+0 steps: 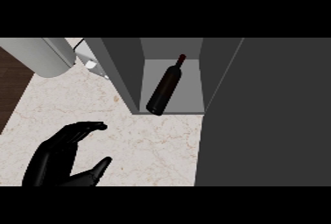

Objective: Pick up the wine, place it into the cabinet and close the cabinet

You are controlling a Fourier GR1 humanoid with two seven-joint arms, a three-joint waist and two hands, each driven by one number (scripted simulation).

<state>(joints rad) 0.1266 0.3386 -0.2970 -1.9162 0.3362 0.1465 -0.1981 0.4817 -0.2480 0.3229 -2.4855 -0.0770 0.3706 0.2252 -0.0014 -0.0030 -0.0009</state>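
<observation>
The bottle was in. The dark glass wine bottle sat inside the open grey box cabinet, neck angled toward the back and base down at the front lip of the pale shelf floor. Whether it stood upright or lay over, this steep angle didn't settle.

That base was the worry. It looked level with the front edge, maybe a touch over it. The tall dark grey cabinet door filled the right side, swung wide. If that door came round with the base poking out, I'd judge it could clip the glass, tip the bottle or knock it back onto the cream marble counter. It could also stop short of shutting. A nudge deeper might be needed first.

The black left hand hung low at the view's left over the marble, fingers relaxed and lightly bent, thumb spread, holding nothing. The bottle lay up and to its right, well apart, with bare counter between them. The right hand didn't show at all, so nothing could be said of it.
</observation>
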